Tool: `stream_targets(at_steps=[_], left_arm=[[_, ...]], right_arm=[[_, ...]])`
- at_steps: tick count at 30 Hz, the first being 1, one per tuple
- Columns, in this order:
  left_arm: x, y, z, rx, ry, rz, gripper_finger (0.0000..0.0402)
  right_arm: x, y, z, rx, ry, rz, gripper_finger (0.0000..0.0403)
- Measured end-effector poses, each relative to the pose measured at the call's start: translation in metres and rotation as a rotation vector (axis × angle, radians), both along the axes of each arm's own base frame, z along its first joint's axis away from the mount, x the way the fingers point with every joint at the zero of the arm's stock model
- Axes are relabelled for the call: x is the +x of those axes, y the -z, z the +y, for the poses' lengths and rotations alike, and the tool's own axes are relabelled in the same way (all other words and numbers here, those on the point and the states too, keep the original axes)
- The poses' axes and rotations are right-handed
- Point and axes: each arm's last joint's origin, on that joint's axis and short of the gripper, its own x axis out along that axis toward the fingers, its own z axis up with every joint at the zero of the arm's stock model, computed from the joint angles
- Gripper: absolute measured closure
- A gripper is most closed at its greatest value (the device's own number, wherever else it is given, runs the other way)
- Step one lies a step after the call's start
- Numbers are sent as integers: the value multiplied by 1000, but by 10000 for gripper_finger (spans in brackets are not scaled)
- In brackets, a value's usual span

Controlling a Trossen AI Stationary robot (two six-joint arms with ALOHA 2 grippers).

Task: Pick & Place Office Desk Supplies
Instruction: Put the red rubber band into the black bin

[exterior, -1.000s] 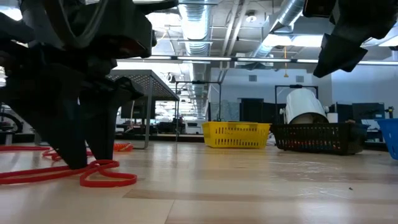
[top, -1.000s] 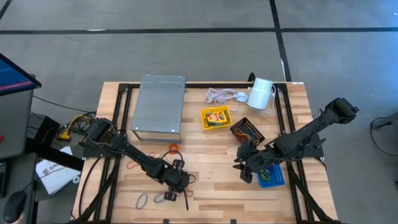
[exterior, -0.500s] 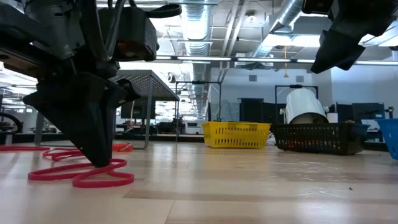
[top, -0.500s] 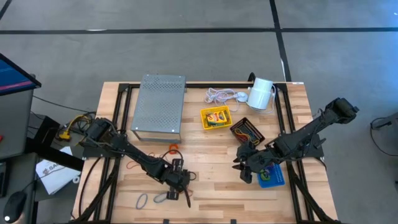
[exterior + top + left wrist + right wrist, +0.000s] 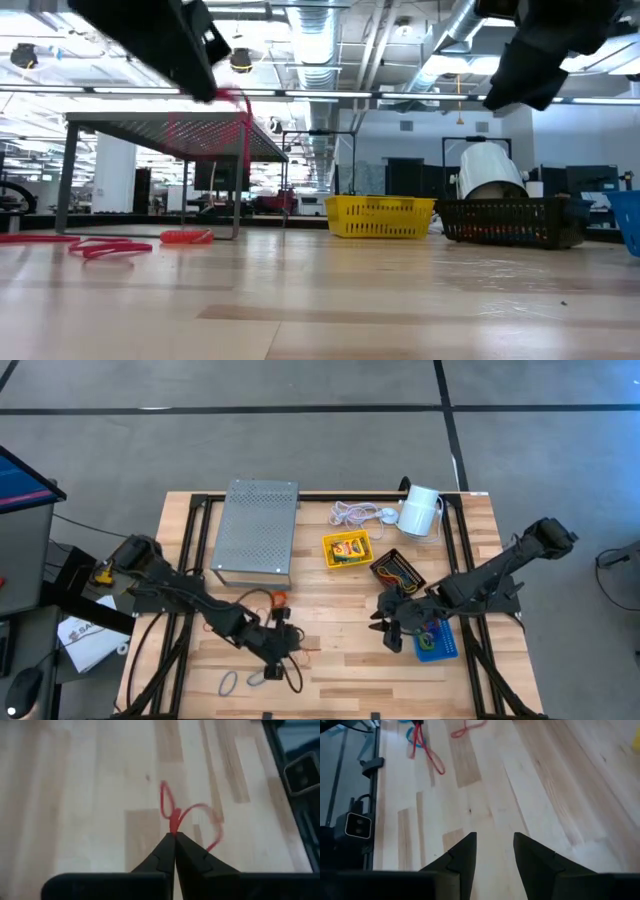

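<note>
Two arms reach in over the wooden counter (image 5: 330, 660). The left tool (image 5: 174, 836) has its fingers pinched together on a red band (image 5: 172, 815), which twists into loops just past the tips; from the low camera the band (image 5: 238, 110) hangs well clear of the counter. From above, this tool (image 5: 285, 643) sits over the front middle of the counter.

The right tool (image 5: 495, 842) hovers over bare wood with its fingers apart in a narrow gap, holding nothing. From above it (image 5: 388, 628) is just beside the blue tray (image 5: 440, 645) at the right front.

More loops lie loose: an orange one (image 5: 278, 598) near the perforated metal box (image 5: 256, 530), a grey one (image 5: 229, 682) and another beside it (image 5: 257, 678) at the front left, and red ones (image 5: 110, 246) flat on the counter in the low view. The right wrist camera also catches red and blue bands (image 5: 422, 745) some way ahead of it.

The yellow tray (image 5: 346, 549) holds a crayon box (image 5: 349, 548) near the middle back. The black mesh tray (image 5: 398, 570) sits to its right, with something colourful inside that I can't make out. A white cord (image 5: 352, 513) and a white cylinder (image 5: 420, 510) lie at the back edge.
</note>
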Motion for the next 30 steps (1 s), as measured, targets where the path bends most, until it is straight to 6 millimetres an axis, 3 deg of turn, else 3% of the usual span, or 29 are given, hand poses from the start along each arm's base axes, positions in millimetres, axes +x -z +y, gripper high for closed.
stream_targets(at_steps=[8, 15, 21, 30], left_arm=[[-11, -28, 17, 148, -157, -123, 401], [-4, -36, 35, 272, -276, -211, 401], [10, -43, 49, 312, -283, -278, 401], [22, -48, 69, 334, -317, -314, 401]], right_arm=[[20, -14, -15, -61, -90, -180, 225], [38, -32, -38, -64, -12, -390, 166], [44, -37, -57, -57, 74, -436, 172], [50, -32, -67, -86, 94, -423, 193]])
